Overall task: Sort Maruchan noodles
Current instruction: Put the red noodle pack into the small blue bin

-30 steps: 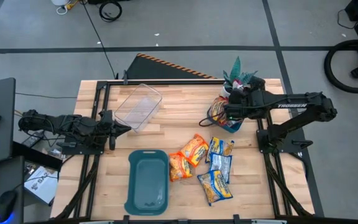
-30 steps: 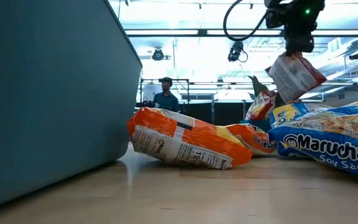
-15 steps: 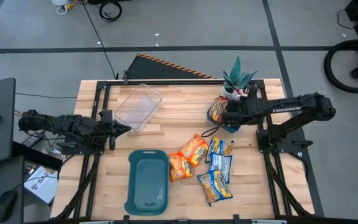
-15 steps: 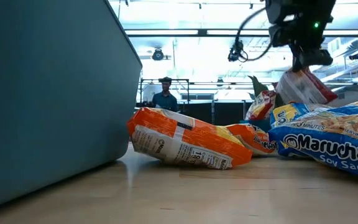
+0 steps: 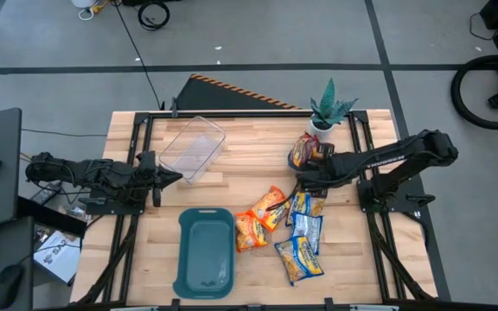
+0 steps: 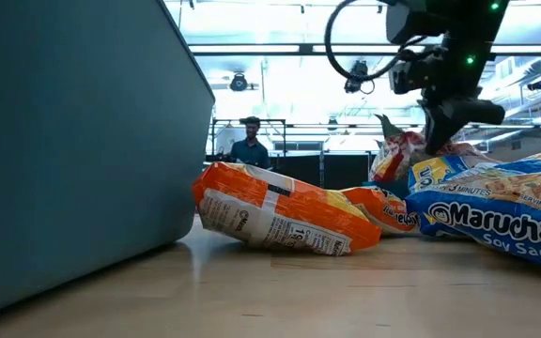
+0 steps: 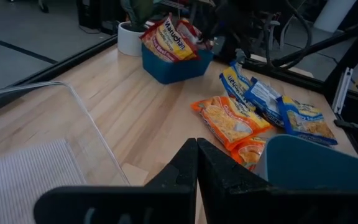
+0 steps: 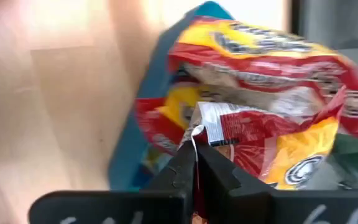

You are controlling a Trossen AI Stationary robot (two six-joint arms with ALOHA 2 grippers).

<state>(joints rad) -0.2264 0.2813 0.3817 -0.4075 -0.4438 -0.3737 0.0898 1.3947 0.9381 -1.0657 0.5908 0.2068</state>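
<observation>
My right pincer (image 5: 302, 179), arm stretched low, sits closed on the red packet (image 5: 302, 151); left pincer (image 5: 176, 179) rests closed.

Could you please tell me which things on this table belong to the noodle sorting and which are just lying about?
Part of the job:
red packets in the small blue bin
orange packets
blue-and-yellow packets
teal tray
right hand, by the bin

Just lying about:
potted plant
clear plastic tub
</observation>
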